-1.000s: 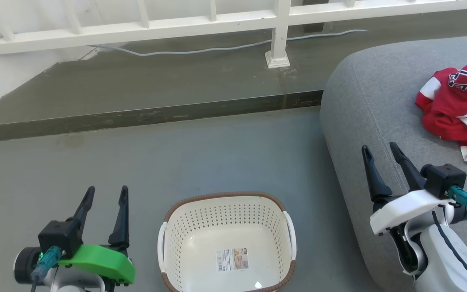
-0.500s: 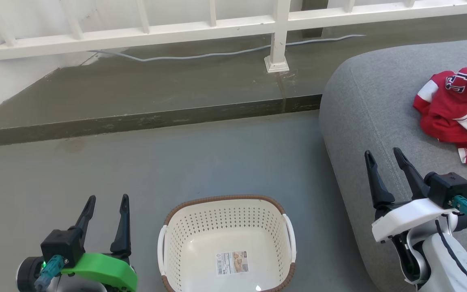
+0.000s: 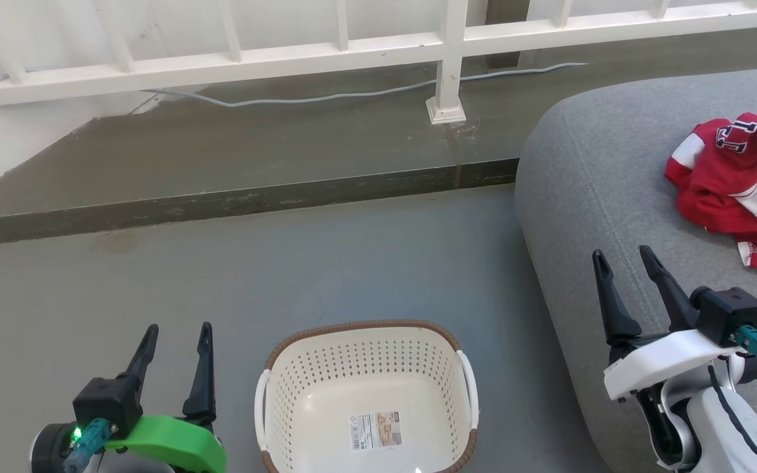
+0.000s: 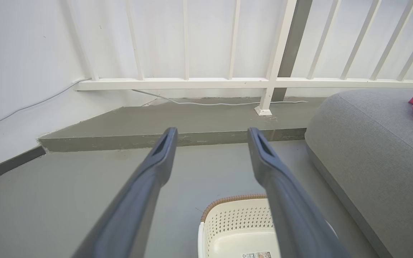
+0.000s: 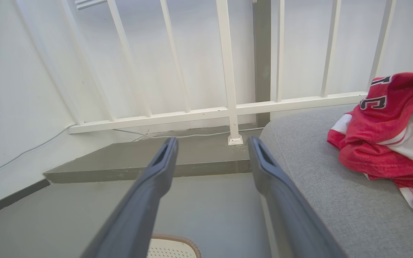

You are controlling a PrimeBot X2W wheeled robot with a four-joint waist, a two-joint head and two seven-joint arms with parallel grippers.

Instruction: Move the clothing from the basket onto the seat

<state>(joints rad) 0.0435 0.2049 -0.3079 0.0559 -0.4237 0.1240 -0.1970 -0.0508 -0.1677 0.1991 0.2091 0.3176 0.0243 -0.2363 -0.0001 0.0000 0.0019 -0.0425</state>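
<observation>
1. The basket (image 3: 365, 324) stood on the floor (image 3: 352, 263), its inside bare but for a sticker (image 3: 376, 430); no cloth lay in it.
2. The clothing (image 3: 733, 177) lay as a crumpled red heap on the seat (image 3: 589, 171), well to the basket's right and beyond it.
3. The seat's edge rose just right of the basket, close to it but apart.
4. The left gripper (image 3: 179, 328) hovered left of the basket, jaws apart and empty.
5. The right gripper (image 3: 620, 253) hovered right of the basket, over the seat's edge, jaws apart and empty, clear of the clothing.
6. By my judgement the transfer was not yet done and the clothing was left to carry. The heap ran past the frame, so I could not count the garments.
</observation>
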